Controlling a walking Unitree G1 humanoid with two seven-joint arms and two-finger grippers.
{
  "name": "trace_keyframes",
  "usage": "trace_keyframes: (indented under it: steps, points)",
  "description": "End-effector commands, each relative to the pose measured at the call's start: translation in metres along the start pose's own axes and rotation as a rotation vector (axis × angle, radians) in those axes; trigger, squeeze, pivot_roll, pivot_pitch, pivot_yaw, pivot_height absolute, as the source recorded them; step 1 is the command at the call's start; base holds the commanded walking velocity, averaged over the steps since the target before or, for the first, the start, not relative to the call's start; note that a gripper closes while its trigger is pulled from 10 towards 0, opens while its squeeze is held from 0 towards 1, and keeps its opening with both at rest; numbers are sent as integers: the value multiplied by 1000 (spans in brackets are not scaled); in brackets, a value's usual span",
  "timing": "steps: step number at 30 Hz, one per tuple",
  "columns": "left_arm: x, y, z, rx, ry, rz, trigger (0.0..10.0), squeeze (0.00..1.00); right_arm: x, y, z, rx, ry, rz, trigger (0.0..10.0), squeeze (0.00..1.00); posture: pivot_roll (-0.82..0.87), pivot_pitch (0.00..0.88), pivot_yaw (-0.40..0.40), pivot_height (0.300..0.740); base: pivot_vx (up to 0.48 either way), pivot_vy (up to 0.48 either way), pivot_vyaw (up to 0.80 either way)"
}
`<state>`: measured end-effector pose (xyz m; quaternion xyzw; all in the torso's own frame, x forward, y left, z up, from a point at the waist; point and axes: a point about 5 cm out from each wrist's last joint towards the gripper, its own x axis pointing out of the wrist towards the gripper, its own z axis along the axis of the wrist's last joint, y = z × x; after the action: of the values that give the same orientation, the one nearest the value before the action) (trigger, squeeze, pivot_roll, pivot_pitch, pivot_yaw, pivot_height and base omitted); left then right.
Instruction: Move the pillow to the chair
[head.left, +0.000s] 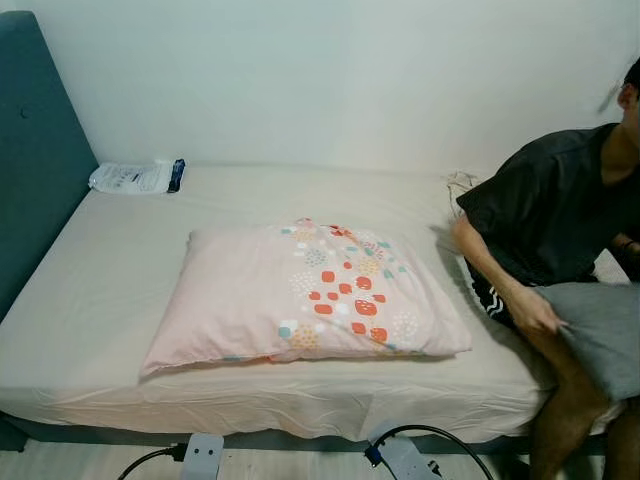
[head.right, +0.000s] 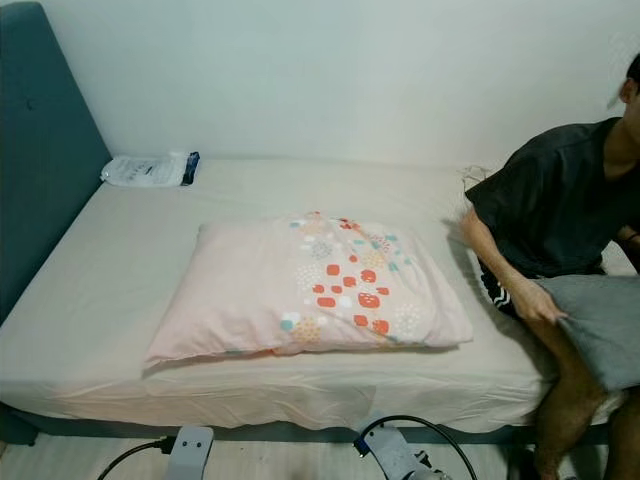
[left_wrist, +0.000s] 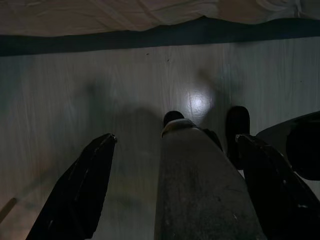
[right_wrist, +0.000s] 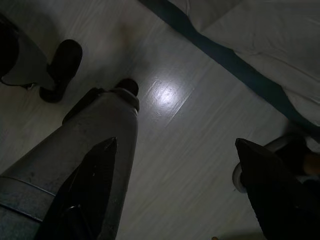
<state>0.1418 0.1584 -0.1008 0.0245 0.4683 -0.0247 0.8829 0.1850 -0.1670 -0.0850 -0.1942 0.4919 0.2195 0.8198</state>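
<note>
Pale pink, with red and teal dots, the soft rectangular pillow (head.left: 305, 295) is lying flat mid-mattress on the beige-sheeted bed (head.left: 120, 270). My left gripper (left_wrist: 175, 185) and right gripper (right_wrist: 175, 190) are hanging over the pale wooden floor (left_wrist: 100, 90), fingers spread wide, grasping nothing. A person in a dark shirt (head.left: 560, 210) is sitting on the bed's right edge.

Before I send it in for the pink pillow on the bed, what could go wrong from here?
1. The person sits on the bed edge right beside the pillow; a reaching right arm may come close to that person.
2. The pillow is wide and flat; a one-sided pinch may let it sag or slip.
3. Both the left gripper and right gripper hang open over the floor, so the reach is long.
</note>
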Motion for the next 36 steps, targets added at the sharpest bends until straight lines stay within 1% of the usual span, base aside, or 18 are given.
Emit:
trace_keyframes:
  steps: [1, 9, 11, 14, 21, 36]
  points:
    - [-4, -3, -18, 13, 69, -21, 10000, 0, 0, 1, 0, -3, 7, 3, 10000, 0, 36, 56, -76, 734, 277, 0, 0]
    - [-5, -1, -19, 20, 69, -22, 10000, 0, 1, 3, 0, -4, 7, 5, 10000, 0, 37, 53, -73, 734, 308, 0, 0]
    - [-5, 0, -19, 4, 66, -14, 10000, 0, 1, 3, -1, -4, 9, 4, 10000, 0, 37, 55, -72, 734, 298, 0, 0]
    - [-5, 1, -19, -16, 61, 0, 10000, 0, 1, 4, -1, 1, 13, 1, 10000, 0, 37, 57, -72, 734, 0, 0, 0]
    - [-5, 0, -19, -8, 65, -7, 10000, 0, 1, 5, -3, 9, 19, -3, 10000, 0, 34, 63, -69, 734, 0, 0, 0]
    - [-6, 1, -22, -17, 74, -1, 10000, 0, 1, 3, -3, 20, 20, -17, 10000, 0, 36, 70, -70, 734, 0, 0, 0]
